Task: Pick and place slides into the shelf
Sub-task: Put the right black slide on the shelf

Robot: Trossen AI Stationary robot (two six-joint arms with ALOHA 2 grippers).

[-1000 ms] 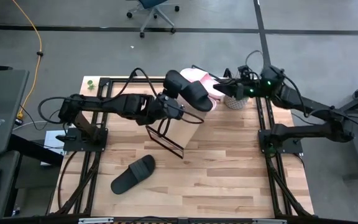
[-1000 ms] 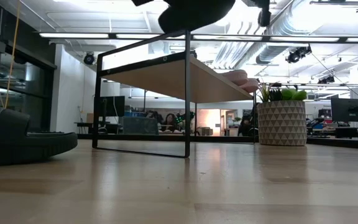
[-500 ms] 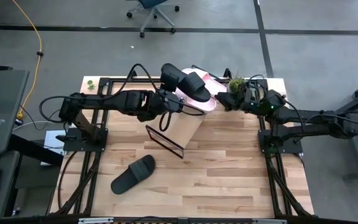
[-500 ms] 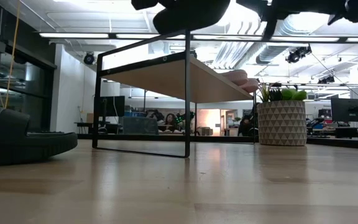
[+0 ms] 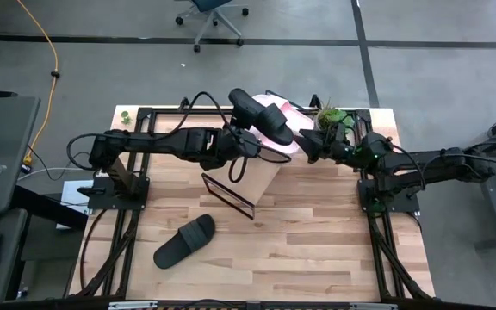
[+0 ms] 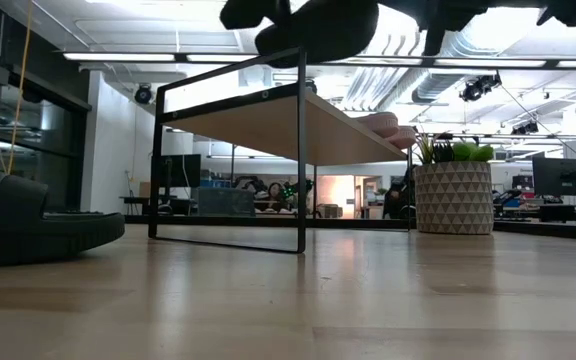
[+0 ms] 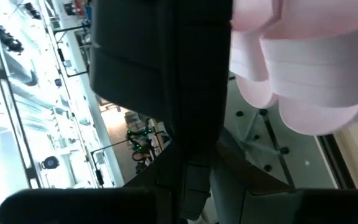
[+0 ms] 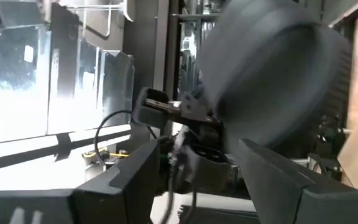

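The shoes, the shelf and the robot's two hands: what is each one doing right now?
Black slide: held in the air over the shelf by the left gripper.
Other black slide: lying flat on the table.
Pink slides: resting on the shelf's far end.
Shelf: standing, slanted.
Right gripper: open, empty, beside the shelf.
Potted plant: upright.

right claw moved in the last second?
Yes. In the high view the right claw has pulled back from the pink slides on the shelf, now sitting nearer the table's front than the potted plant.
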